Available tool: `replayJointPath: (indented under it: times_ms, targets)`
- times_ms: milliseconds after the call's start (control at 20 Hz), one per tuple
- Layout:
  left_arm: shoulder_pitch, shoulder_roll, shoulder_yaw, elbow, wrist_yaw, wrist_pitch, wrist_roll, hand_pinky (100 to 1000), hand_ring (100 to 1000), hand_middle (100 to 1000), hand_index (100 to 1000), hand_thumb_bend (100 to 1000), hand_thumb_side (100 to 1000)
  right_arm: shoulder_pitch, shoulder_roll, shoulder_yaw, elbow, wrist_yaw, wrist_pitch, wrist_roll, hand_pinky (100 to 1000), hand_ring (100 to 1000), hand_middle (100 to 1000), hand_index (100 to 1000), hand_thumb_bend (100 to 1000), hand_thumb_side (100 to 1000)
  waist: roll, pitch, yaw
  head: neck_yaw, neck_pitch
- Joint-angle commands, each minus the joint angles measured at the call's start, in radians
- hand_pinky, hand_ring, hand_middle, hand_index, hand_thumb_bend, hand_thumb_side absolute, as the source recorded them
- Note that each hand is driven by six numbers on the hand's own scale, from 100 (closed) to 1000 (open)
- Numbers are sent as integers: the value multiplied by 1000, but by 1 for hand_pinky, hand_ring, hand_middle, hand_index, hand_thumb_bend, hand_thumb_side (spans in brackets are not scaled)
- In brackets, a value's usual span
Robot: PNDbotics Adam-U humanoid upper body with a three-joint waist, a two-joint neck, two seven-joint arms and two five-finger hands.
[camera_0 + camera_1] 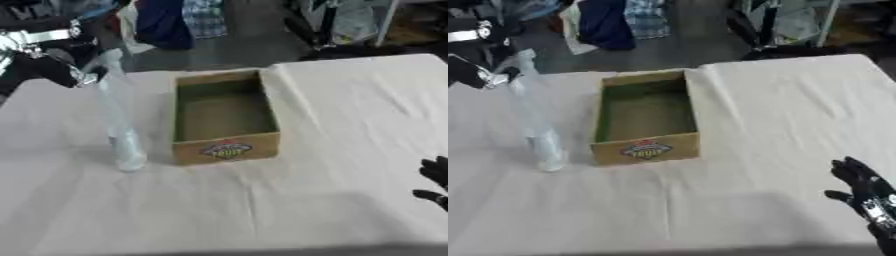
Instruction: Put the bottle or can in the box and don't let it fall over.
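One bottle [121, 117], clear and blurred, stands tilted on the table [262, 210] just left of the box [223, 112], its base near the box's near left corner. My left hand [66, 67] is at its top, toward the far left corner; whether my fingers curl round it I cannot tell. My right hand [868, 192] rests by the near right edge, fingers relaxed and upward. Bare cloth spreads wide along the near edge and right of the box.
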Motion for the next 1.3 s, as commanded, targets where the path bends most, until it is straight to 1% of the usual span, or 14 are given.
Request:
replayJointPath:
  times_ms: [50,300,450,550,600,650,850,1000,1150,1300]
  targets:
    - [-28,33,30,-17,3,-3,54,609,426,335,560,100,301,-12,-7,-4,-9,1,-1,2,817,1000,938,1000,100,711,-1,-6,1,-4,5]
    - [-47,33,55,-30,22,-6,126,609,417,326,559,100,309,-10,-8,-5,-9,1,-1,1,817,1000,937,1000,100,712,-1,-7,2,-7,5]
    - [-54,34,59,-33,28,-5,147,609,417,326,559,100,309,-10,-8,-5,-9,1,-1,1,817,1000,937,1000,100,712,-1,-7,2,-8,5]
    - [-115,29,72,-47,33,-9,177,609,426,323,559,100,323,-7,-9,-2,-8,2,-1,3,817,1000,937,1000,100,712,-2,-11,4,-4,9]
    - [-140,25,72,-50,35,-10,188,607,444,323,557,100,332,-6,-10,-2,-7,2,-1,4,817,1000,937,1000,100,711,-2,-13,4,-2,9]
    - [-167,17,68,-51,37,-10,197,606,443,323,557,100,335,-5,-10,-1,-7,2,-2,4,817,1000,937,1000,100,711,-2,-14,5,-1,9]
    - [-257,-32,36,-44,29,-9,209,606,447,327,559,100,344,-5,-12,4,-6,-1,-2,9,817,1000,936,1000,100,708,-2,-17,2,6,6]
    - [-311,-84,3,-28,3,-14,205,616,456,358,569,100,337,-9,-11,6,-6,-4,-2,12,817,1000,936,1000,100,709,-4,-15,-6,11,1]
    - [-343,-137,-33,-14,-35,-22,200,636,476,382,593,100,323,-20,-9,9,-6,-6,-1,15,817,1000,936,1000,100,710,-4,-6,-22,18,-4]
    - [-347,-184,-73,2,-81,-35,194,663,502,415,627,100,303,-34,-6,13,-9,-14,-1,18,818,1000,935,1000,100,704,-6,4,-44,23,-16]
